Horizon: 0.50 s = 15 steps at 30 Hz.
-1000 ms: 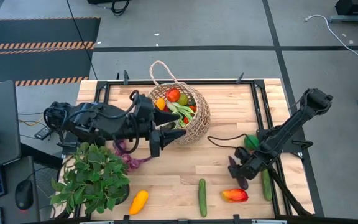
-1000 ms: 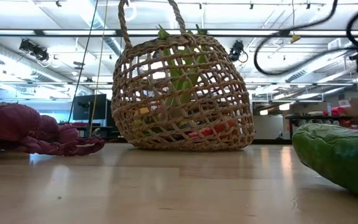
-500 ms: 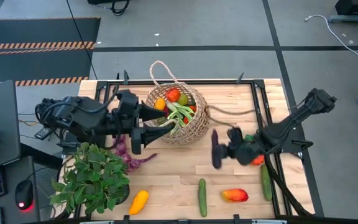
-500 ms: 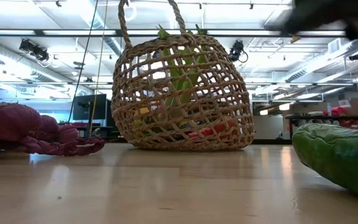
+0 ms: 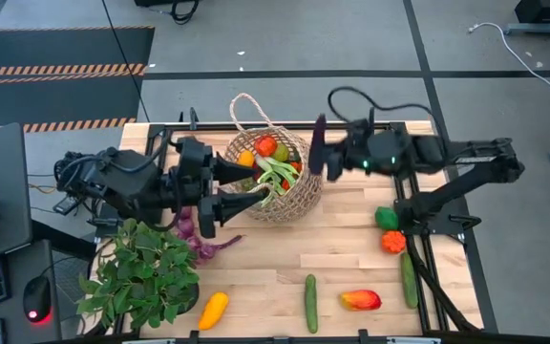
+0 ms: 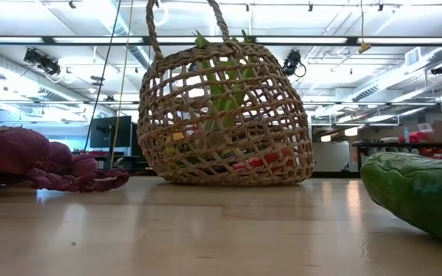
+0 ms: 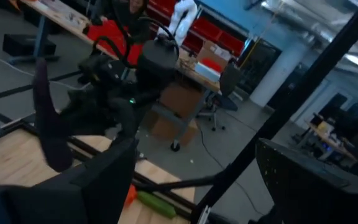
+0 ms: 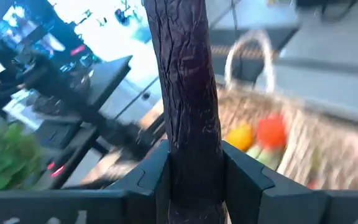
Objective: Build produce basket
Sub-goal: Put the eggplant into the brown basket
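Plant: leafy, near-left corner of tabletop; not part of the load.

Purple onions: bunch between plant and basket, just under the left fingers.

Left gripper: fingers apart, tips at the basket's left wall, nothing held. Judged to be steadying the basket; best kept off the rim so the opening stays free.

Basket: far centre of tabletop, upright in the low view, loop handle on its far side. Holds an orange, a red fruit and green leaves, which fan across the mouth.

Right gripper: above the basket's right rim, fingers clamped on a long dark purple vegetable held upright. Step in hand, as judged: lower it into the basket. Aim for the gap right of the leaves, tip first, clear of the handle; let go only once it rests inside.

Obstacles: leaves and the left fingers crowd the opening.

Remaining on tabletop: yellow squash, cucumber, red-yellow pepper, green pepper, orange, second cucumber.
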Each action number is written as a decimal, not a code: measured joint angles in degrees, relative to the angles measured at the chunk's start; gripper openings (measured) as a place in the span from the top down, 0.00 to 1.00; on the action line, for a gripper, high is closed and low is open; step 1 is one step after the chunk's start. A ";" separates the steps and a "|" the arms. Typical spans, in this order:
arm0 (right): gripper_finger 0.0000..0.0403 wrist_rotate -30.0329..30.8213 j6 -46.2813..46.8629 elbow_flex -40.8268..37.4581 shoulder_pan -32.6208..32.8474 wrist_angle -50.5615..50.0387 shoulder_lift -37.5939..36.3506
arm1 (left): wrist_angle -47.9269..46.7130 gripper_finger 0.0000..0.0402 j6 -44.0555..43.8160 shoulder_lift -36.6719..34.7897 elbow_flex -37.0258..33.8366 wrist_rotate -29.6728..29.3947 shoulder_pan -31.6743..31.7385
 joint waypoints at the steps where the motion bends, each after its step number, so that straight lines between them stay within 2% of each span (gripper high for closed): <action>1: 0.70 -0.92 -2.15 0.29 -1.73 0.79 0.00 | 0.36 0.17 0.00 0.12 0.00 -0.29 0.12; 7: 0.70 -12.69 -8.37 0.41 -10.01 6.56 1.28 | 0.67 0.17 -2.73 0.45 -0.04 -0.94 1.15; 15: 0.70 -25.09 -14.14 0.35 -13.92 17.68 8.73 | 4.54 0.17 -2.79 0.49 -0.04 -5.35 1.16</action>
